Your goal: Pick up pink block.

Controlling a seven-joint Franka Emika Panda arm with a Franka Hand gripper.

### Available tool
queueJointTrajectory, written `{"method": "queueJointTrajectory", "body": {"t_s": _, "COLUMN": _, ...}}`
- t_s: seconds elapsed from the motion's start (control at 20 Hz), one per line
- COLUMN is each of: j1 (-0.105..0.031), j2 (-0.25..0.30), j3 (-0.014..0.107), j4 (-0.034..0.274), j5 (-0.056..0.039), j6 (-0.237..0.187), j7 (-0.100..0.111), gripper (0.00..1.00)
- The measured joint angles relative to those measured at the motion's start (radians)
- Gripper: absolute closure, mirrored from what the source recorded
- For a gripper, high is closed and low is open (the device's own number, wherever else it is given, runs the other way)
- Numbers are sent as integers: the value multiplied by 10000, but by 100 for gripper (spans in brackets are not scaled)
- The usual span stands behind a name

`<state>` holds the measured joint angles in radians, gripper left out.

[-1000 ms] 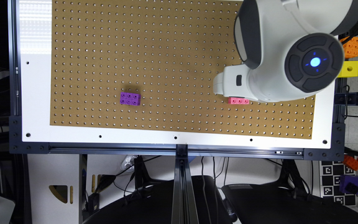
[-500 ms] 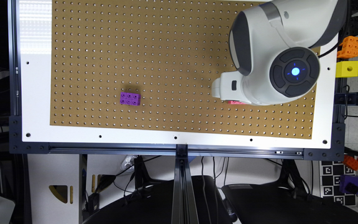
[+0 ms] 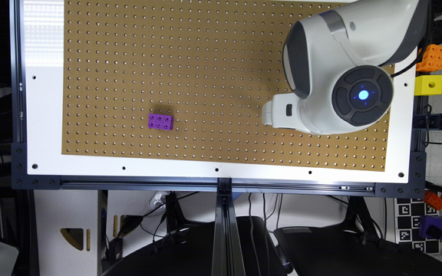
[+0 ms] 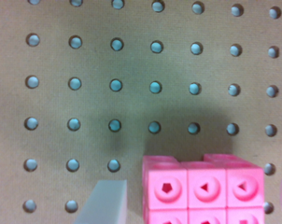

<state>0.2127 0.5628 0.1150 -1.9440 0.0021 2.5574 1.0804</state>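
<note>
Here, what the two views show:
Pink block (image 4: 204, 189): it lies flat on the brown pegboard (image 4: 131, 60), seen from close in the wrist view. Its top face with the holes looks up at the camera. Three cubes stand in one row, so the long axis runs along a row of the pegboard holes, from one finger toward the other.
Tool (image 4: 197, 205): the fingers are apart. One pale translucent fingertip (image 4: 106, 203) is just beside one short end of the pink block, not touching it. At the other short end a faint pale edge shows; I cannot tell if it touches.
Arm (image 3: 343, 73): in the exterior view the white arm hangs over the pegboard part at the exterior view's right.
Purple block (image 3: 160, 121): it lies on the pegboard well apart from the arm, toward the exterior view's left, long axis across the view.
Table (image 3: 44, 115): a white top carrying the pegboard.
Orange block (image 3: 431, 58) and yellow block (image 3: 428, 84): beyond the table edge, at the exterior view's right.
</note>
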Motion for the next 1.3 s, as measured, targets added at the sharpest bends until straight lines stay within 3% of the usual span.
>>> {"method": "queueJointTrajectory", "body": {"t_s": 0.25, "j1": 0, "j2": 436, "j3": -4, "j4": 379, "j5": -47, "j6": 78, "j7": 0, "gripper": 0}}
{"method": "queueJointTrajectory", "body": {"t_s": 0.6, "j1": 3, "j2": 527, "j3": -5, "j4": 416, "j5": -52, "j6": 89, "j7": 0, "gripper": 0}}
{"method": "queueJointTrajectory", "body": {"t_s": 0.75, "j1": 4, "j2": 596, "j3": -6, "j4": 495, "j5": -99, "j6": 86, "j7": 11, "gripper": 0}}
{"method": "queueJointTrajectory", "body": {"t_s": 0.8, "j1": -7, "j2": 589, "j3": -13, "j4": 494, "j5": -101, "j6": 89, "j7": 10, "gripper": 100}}
{"method": "queueJointTrajectory", "body": {"t_s": 1.3, "j1": -6, "j2": 584, "j3": -21, "j4": 494, "j5": -105, "j6": 47, "j7": 10, "gripper": 100}}
